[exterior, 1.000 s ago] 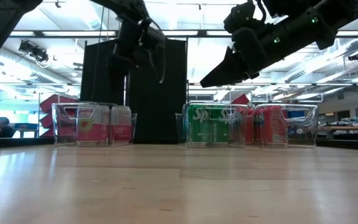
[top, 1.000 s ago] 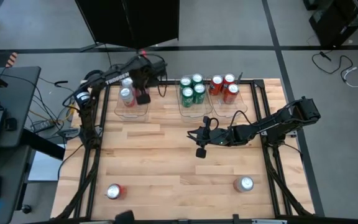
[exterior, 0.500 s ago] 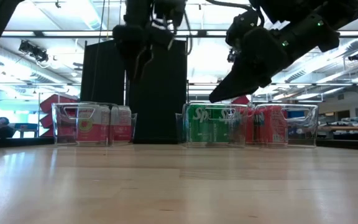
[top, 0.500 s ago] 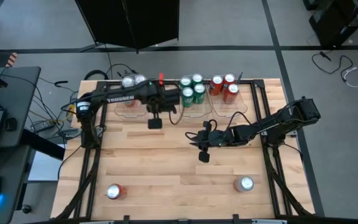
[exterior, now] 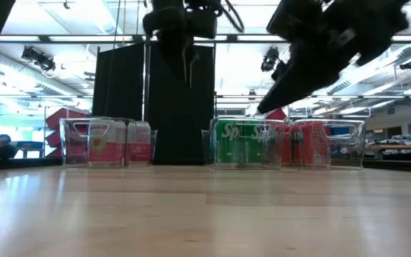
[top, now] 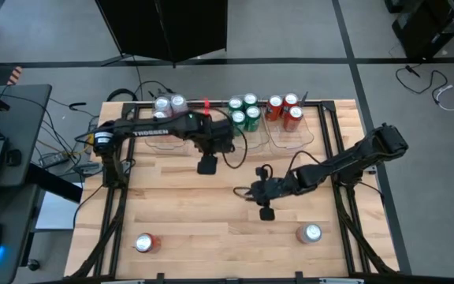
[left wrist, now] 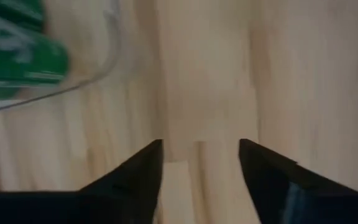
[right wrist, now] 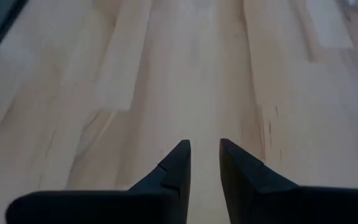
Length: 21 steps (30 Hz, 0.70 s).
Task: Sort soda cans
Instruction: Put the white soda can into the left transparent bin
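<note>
Soda cans (top: 243,114) sit in bins while left claw (left wrist: 199,163) hangs parted, empty; right claw (right wrist: 204,163) nearly clenched, empty

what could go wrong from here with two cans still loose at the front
1. The left gripper and right gripper both hang over mid-table, so the arms could cross or bump if both reach forward.
2. The red can and silver can stand near the front edge; a clumsy approach could tip one off.
3. The green bin already holds four cans, leaving little room.
</note>
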Available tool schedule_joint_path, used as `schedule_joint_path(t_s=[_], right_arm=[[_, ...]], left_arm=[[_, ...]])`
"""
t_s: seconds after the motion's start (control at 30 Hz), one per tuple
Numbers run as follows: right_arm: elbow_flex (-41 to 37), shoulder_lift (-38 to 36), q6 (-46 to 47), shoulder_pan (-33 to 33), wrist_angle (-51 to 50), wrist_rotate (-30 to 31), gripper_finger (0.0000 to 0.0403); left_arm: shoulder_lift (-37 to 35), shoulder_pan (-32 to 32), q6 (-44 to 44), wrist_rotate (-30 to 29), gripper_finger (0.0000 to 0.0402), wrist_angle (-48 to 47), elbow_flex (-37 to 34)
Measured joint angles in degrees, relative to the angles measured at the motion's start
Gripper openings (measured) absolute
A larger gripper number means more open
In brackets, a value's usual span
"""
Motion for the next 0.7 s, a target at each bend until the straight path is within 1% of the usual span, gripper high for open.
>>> schedule_joint_path(t_s=[0.1, 0.2, 0.3, 0.37, 0.53, 0.6, 0.7], right_arm=[[4.35, -0.84, 2.49, 3.12, -10.13, 2.66, 0.0061], [8.82, -1.95, 5.76, 6.44, -19.75, 4.55, 0.0048], [12.97, -2.75, 10.51, 9.63, -28.71, 5.22, 0.0042], [16.15, -3.06, 14.79, 11.67, -35.04, 5.22, 0.0045], [23.96, -2.94, 29.49, 16.25, -53.31, 5.09, 0.0081], [26.33, -2.96, 35.74, 18.14, -58.94, 3.61, 0.0103], [28.85, -2.91, 44.75, 21.14, -65.77, -0.07, 0.0144]], left_arm=[[-0.44, -1.38, 1.11, 0.34, 0.0166, 2.84, -4.53], [-2.41, -2.43, 1.25, 2.08, 0.0118, 7.76, -11.16], [-5.42, -3.42, 0.67, 4.28, 0.0075, 16.26, -19.14], [-8.15, -4.17, -0.75, 5.02, 0.0052, 21.63, -24.44], [-15.16, -6.80, -5.19, 8.95, 0.0010, 35.72, -35.52], [-17.71, -8.33, -6.42, 9.14, 0.0004, 40.67, -38.86], [-20.97, -10.65, -7.16, 9.10, 0.0006, 47.33, -43.27]])
